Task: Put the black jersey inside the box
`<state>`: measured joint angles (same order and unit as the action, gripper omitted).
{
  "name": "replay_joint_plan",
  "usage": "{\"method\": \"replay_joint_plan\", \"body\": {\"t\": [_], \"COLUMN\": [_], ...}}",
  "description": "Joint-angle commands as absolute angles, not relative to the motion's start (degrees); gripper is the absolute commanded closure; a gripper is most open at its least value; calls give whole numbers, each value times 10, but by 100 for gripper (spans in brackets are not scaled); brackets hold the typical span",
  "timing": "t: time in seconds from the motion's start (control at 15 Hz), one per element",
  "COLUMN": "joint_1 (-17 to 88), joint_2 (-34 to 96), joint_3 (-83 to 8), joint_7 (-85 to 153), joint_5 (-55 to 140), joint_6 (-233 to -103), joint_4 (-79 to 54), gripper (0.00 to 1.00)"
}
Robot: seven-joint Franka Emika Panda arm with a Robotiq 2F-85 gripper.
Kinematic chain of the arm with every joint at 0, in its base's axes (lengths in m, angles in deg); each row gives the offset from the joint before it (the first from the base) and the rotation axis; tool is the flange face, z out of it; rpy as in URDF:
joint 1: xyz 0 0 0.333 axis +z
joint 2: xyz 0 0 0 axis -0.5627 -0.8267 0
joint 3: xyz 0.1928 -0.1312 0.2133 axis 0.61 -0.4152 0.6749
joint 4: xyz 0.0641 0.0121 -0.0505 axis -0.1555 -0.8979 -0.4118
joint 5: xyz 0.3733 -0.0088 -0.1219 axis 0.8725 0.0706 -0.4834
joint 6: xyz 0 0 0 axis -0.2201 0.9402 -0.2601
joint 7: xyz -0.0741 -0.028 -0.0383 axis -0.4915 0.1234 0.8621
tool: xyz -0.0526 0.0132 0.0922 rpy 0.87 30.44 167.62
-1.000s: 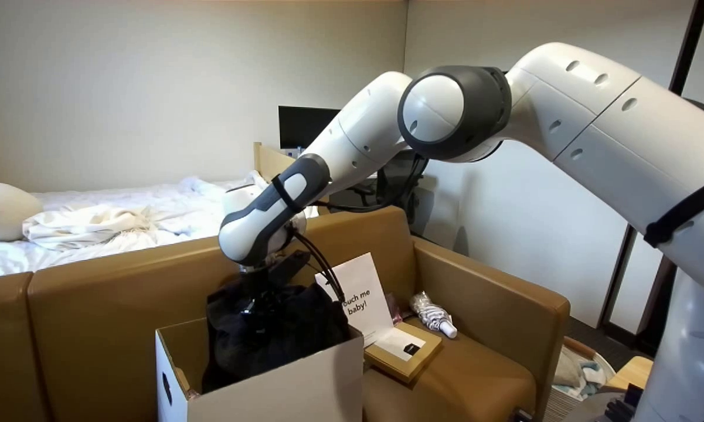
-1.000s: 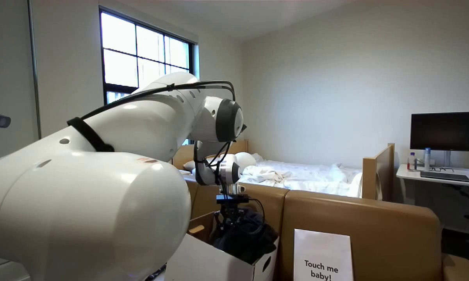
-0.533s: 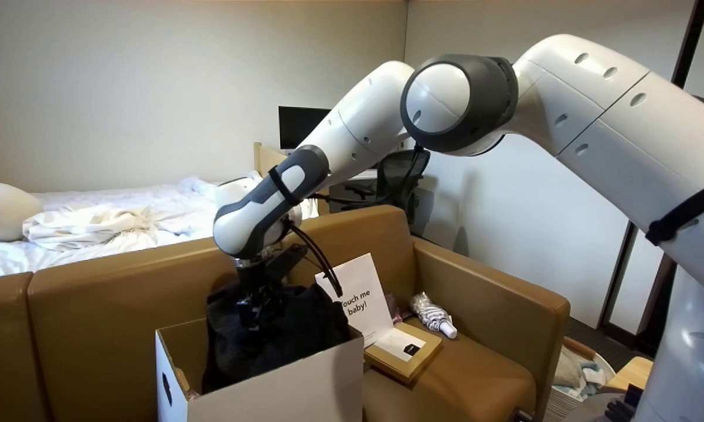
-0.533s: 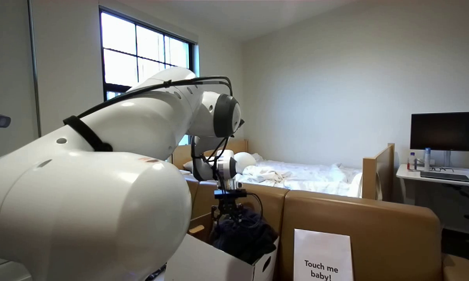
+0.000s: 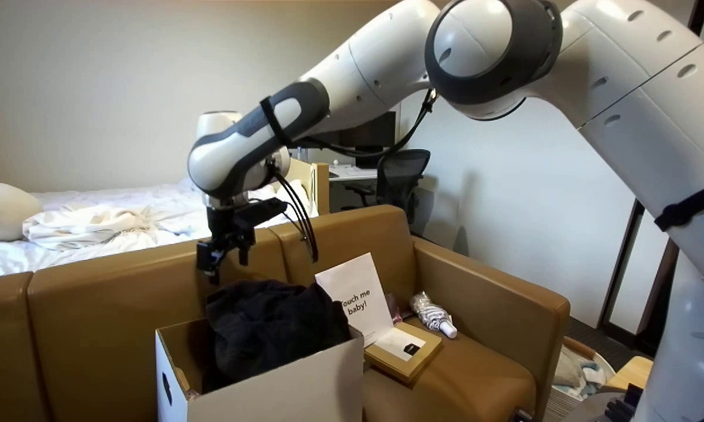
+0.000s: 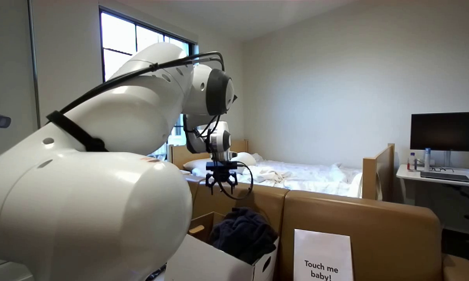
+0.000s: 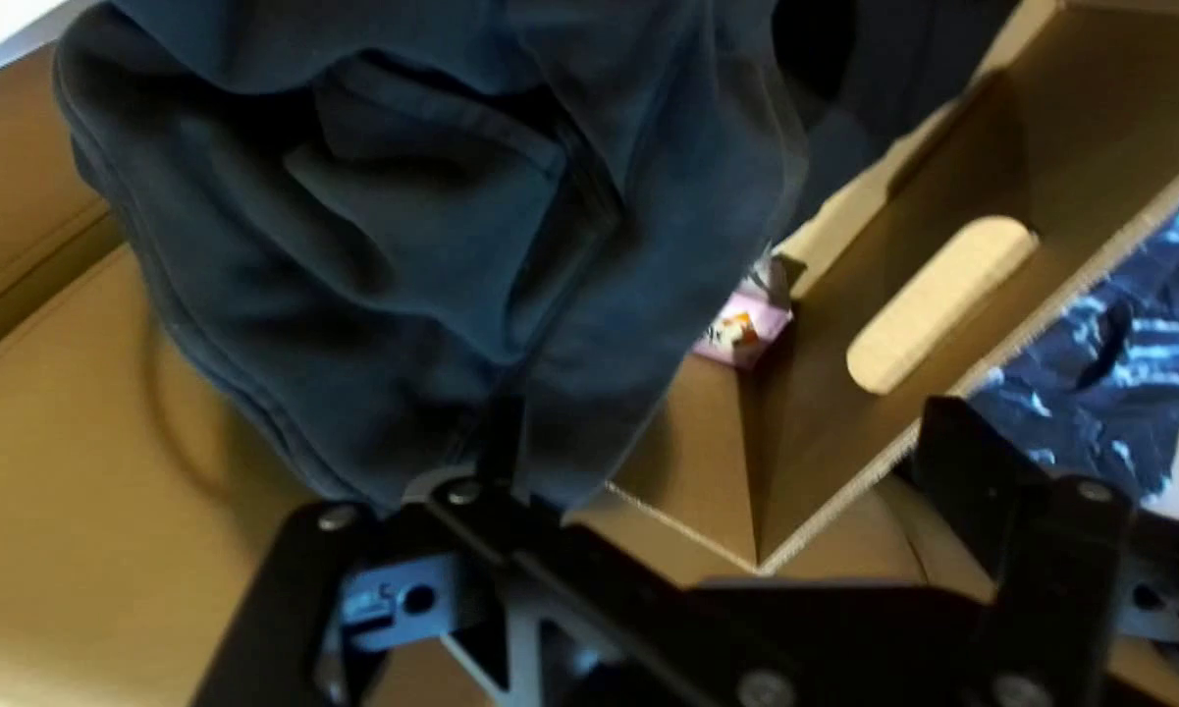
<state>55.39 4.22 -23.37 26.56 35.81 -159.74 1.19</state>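
Jersey [image 5: 278, 328]: black and crumpled, its lower part down in the white cardboard box [image 5: 281, 387], its upper folds piled above the rim; no long axis can be told.
Way from gripper: the jersey lies below the gripper [image 6: 222, 190] and off toward the box end nearest the "Touch me baby!" sign [image 5: 354, 302]; any further touch turns on this.
Rim at the sign end: folds reach it and seem to bulge over; how far cannot be told. In the wrist view, cloth shows against the sofa [image 7: 79, 422].
Far end of the box: brown inside visible, with a pink packet [image 7: 743, 329] just beside the cloth.
Fingers: spread well apart, nothing between them, clear of the cloth in both exterior views.
Stage, as judged: jersey let go, task nearly or wholly done.
Next move, as judged: back away, or, if the pile is too high, go down and toward the sign end to press it.
Risk: a push there could send loose folds over the rim.
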Motion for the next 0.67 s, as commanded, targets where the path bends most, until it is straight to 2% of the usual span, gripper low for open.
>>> {"method": "replay_joint_plan", "body": {"t": [0.0, 0.27, 0.53, 0.6], "joint_1": [555, 568, 571, 567], "joint_2": [95, 109, 113, 105], "joint_3": [-236, -269, -287, -276], "joint_7": [346, 460, 539, 511], "joint_5": [401, 393, 397, 386], "joint_6": [-1591, -1559, -1455, -1499], "joint_4": [12, 58, 86, 87], "gripper": [0, 0, 0, 0]}}
